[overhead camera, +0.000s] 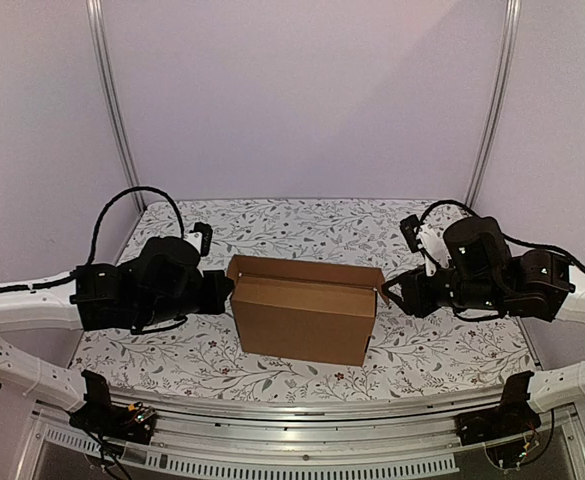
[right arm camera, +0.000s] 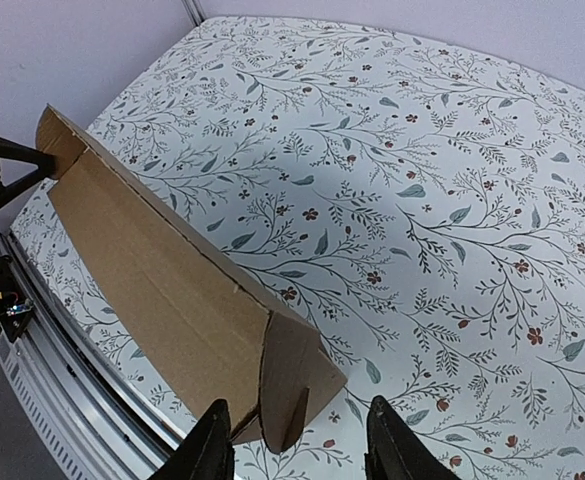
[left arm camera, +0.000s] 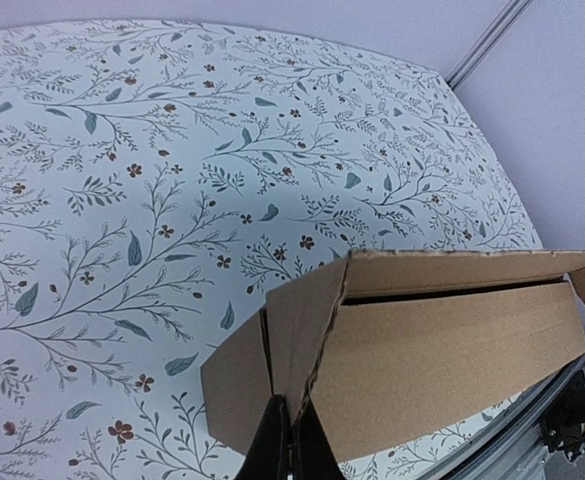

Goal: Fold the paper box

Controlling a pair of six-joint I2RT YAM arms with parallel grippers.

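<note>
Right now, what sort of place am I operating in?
Probably an enclosed robot test cell, not a home or a warehouse: plain pale walls framed by aluminium posts, a floral-covered table, and a metal rail along its near edge.

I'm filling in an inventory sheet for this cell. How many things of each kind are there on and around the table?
Boxes: 1, the brown paper box
Grippers: 2, the left gripper and the right gripper
Table covers: 1, the floral table cover
Total: 4
</note>
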